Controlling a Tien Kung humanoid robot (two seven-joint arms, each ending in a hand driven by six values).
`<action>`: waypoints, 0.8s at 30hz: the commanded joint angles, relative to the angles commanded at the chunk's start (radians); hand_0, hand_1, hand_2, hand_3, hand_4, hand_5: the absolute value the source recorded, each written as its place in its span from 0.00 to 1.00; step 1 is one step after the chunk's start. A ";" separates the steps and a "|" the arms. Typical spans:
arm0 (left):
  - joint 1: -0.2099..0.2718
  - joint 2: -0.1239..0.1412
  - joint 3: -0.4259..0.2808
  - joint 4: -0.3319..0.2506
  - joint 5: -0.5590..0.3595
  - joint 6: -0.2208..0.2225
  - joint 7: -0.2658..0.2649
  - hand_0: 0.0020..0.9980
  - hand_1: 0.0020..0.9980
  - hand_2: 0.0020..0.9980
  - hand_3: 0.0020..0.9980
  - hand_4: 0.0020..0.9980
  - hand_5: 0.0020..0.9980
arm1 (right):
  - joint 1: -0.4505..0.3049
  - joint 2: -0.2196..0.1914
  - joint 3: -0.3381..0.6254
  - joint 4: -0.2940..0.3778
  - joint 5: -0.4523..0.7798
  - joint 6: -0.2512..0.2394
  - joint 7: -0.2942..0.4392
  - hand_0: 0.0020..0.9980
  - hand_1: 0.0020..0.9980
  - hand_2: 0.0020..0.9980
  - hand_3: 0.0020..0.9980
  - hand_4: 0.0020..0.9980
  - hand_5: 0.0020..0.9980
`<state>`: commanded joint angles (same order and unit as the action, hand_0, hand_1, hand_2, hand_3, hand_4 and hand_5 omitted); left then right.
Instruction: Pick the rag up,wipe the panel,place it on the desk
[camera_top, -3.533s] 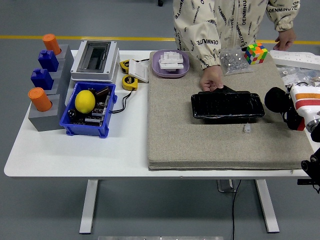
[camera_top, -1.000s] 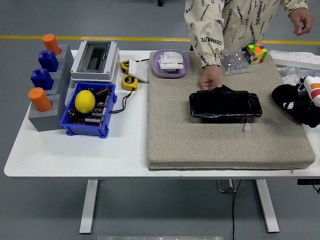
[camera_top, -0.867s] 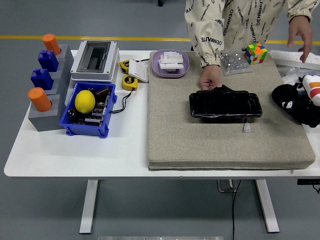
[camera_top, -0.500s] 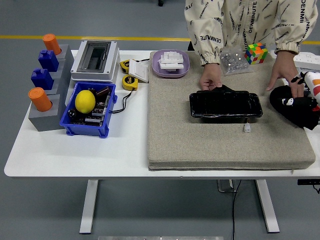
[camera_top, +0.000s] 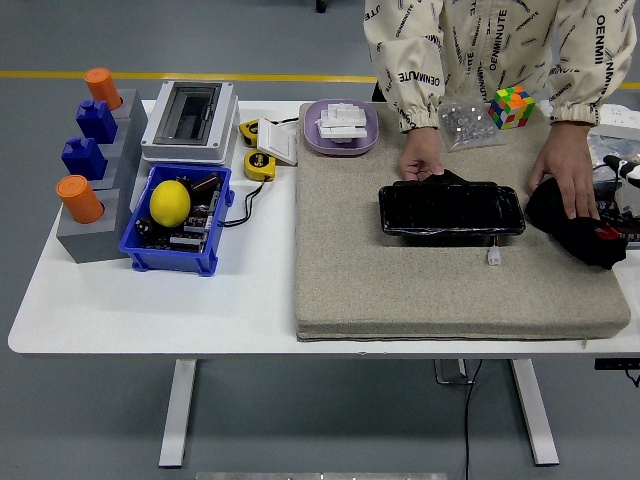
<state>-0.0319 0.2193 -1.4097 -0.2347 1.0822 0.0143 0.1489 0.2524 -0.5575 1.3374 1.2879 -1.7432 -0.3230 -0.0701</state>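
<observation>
The black panel (camera_top: 452, 210) lies on the grey felt mat (camera_top: 400, 290), right of centre. A person at the far side holds its far edge with one hand (camera_top: 424, 160). The person's other hand (camera_top: 572, 180) rests on a black rag (camera_top: 560, 215) bunched on the mat right of the panel. My right hand (camera_top: 612, 232) shows only in part at the right edge, white and black, raised clear of the rag. It has let go of the rag. My left arm is out of view.
A small white connector (camera_top: 494, 257) lies just in front of the panel. A Rubik's cube (camera_top: 512, 106), a clear bag (camera_top: 465, 122) and a purple tray (camera_top: 342, 127) stand at the back. A blue bin with a lemon (camera_top: 170, 203), a grey box (camera_top: 190, 120) and a block stand (camera_top: 90, 150) are on the left.
The person's free hand came down from the back right onto the rag and pressed it. My right hand rose at the right edge. The panel stayed put.
</observation>
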 joint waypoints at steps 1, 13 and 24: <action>0.000 0.000 0.000 0.000 0.000 0.000 0.000 0.60 0.64 0.64 0.56 0.63 0.45 | -0.013 0.004 0.018 0.009 0.042 -0.002 0.007 0.62 0.62 0.71 0.74 1.00 0.60; 0.002 -0.002 0.001 0.000 0.000 0.000 0.000 0.60 0.64 0.64 0.56 0.63 0.45 | -0.118 0.063 0.151 0.059 0.542 0.033 0.086 0.64 0.63 0.71 0.73 1.00 0.64; 0.002 -0.005 0.000 0.001 0.001 0.000 0.000 0.60 0.64 0.64 0.56 0.63 0.45 | -0.150 0.107 0.267 0.015 1.010 0.141 0.105 0.64 0.62 0.71 0.72 1.00 0.66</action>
<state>-0.0302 0.2142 -1.4099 -0.2341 1.0831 0.0142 0.1487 0.1024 -0.4505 1.6043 1.3030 -0.7334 -0.1823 0.0350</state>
